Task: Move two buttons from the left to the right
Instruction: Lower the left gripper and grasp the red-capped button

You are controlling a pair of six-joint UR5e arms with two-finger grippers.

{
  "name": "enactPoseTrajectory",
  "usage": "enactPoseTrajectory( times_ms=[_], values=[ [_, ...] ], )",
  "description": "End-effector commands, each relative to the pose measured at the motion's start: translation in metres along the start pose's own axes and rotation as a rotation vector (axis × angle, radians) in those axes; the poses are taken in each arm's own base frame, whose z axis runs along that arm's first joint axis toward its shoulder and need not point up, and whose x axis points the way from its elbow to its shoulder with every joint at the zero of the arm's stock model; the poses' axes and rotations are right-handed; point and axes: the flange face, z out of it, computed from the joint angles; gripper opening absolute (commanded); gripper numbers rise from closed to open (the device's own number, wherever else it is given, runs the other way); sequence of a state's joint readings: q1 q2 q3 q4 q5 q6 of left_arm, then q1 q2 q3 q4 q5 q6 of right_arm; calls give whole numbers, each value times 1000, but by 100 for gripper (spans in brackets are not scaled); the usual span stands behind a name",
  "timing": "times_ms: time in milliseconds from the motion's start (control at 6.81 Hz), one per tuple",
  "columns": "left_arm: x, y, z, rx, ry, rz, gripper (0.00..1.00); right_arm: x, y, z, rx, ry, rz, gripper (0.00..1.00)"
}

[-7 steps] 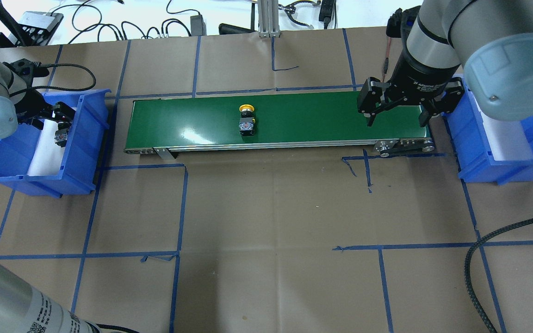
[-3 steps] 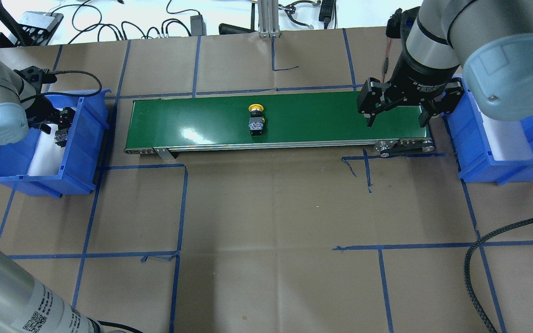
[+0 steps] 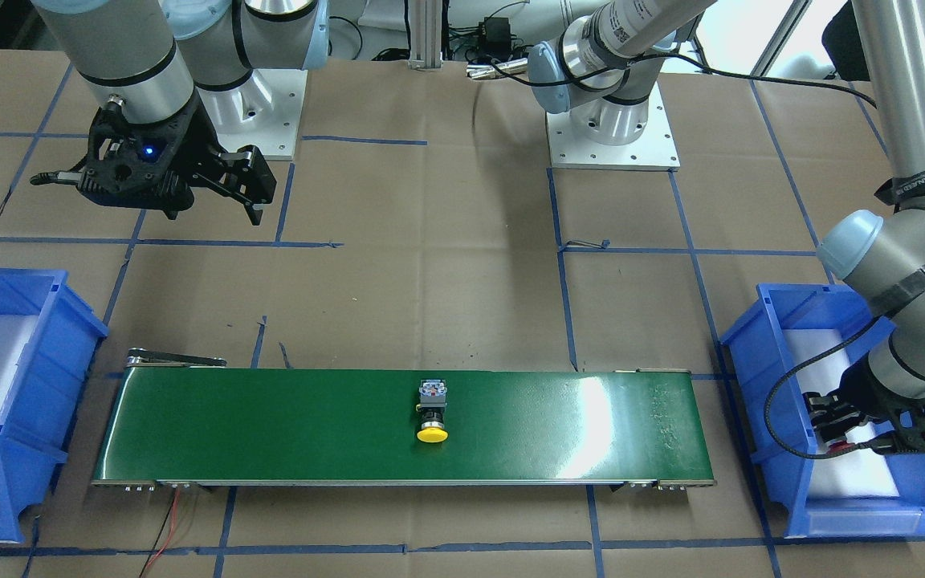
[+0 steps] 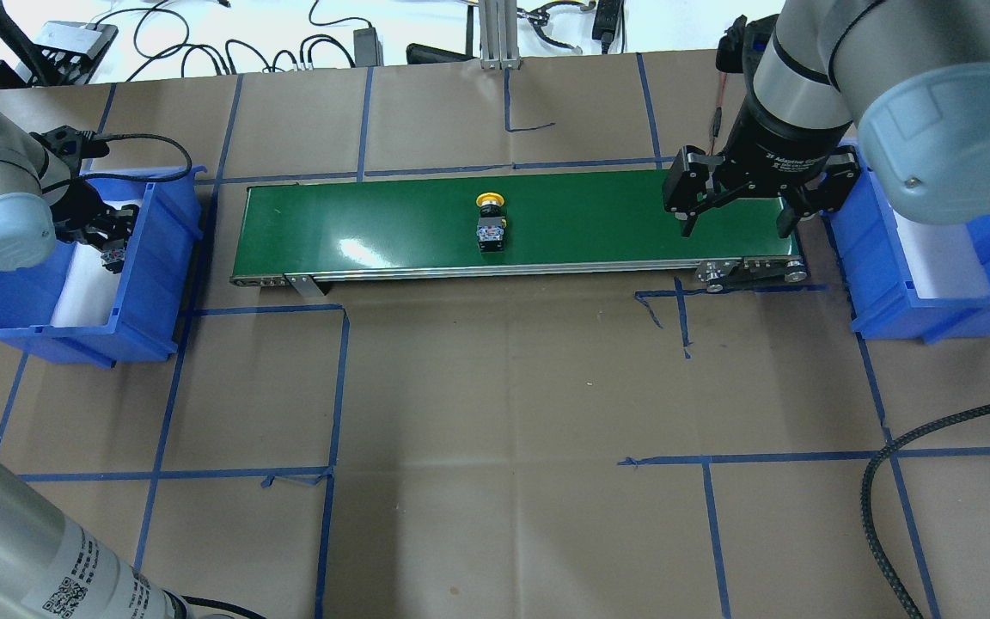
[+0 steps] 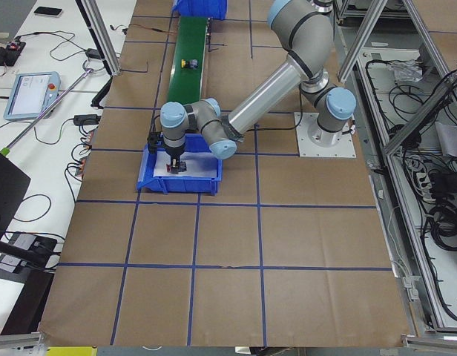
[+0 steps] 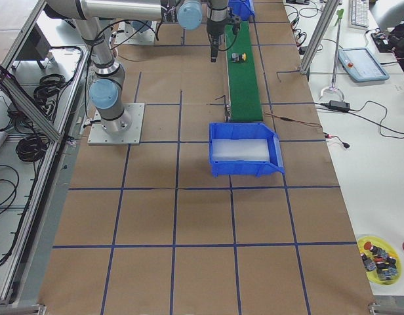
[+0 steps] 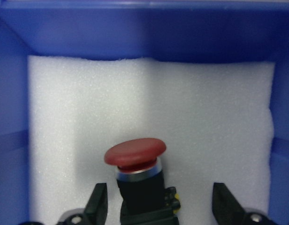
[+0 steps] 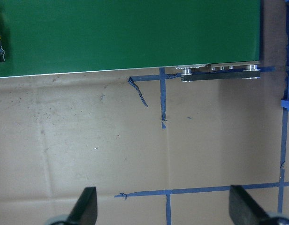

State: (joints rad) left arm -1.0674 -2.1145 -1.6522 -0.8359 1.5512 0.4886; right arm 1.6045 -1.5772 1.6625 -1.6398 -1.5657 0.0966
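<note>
Taking the robot's side of the table as six o'clock, the long green conveyor belt (image 4: 375, 215) runs from nine to three, with an open blue plastic bin at each end. That layout explains every pose here.

The yellow-capped push-button with the black-and-grey blocky body (image 4: 491, 222) lies on its side about midway along the belt, cap towards twelve. Nothing touches it, and I take it the belt is meant to do the carrying.

The red-capped push-button with the black body (image 7: 137, 180) is in the nine o'clock bin (image 4: 160, 258), on its white foam liner (image 7: 182, 93), seemingly also on its side. The left gripper (image 7: 160, 190) is low inside that bin with its jaws spread. One finger is near the body and the other stands clear of it, so the button sits between them, not yet gripped. It looks like the set-up for a pinch across the blocky body, which gives flatter faces than the round cap.

The right gripper (image 4: 736, 228) hangs over the table on the robot's side of the belt, near its three o'clock end, beside the three o'clock bin (image 4: 890, 292). Its jaws are wide, it holds nothing, and its fingers point down. That puts it near where a button riding the belt would arrive and a short way from the drop.

One button is midway and one not lifted, so I judge the task well short of half done.
</note>
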Motion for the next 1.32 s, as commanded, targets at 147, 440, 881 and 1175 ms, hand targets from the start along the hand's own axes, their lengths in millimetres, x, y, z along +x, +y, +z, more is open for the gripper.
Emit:
enactPoseTrajectory(
  times_ms=[147,440,881,1175],
  values=[
    [-3,-7,-38,23,-14,1,11,0,0,0,-1,1,0,100],
    [2,-1,-118,-20,4,2,11,-2,-10,-2,82,-9,-3,100],
    [8,-7,-180,-45,16,2,11,-11,-45,20,116,-117,24,100],
    [53,-16,-189,-36,20,-26,11,-10,-84,56,168,-95,32,100]
  ],
)
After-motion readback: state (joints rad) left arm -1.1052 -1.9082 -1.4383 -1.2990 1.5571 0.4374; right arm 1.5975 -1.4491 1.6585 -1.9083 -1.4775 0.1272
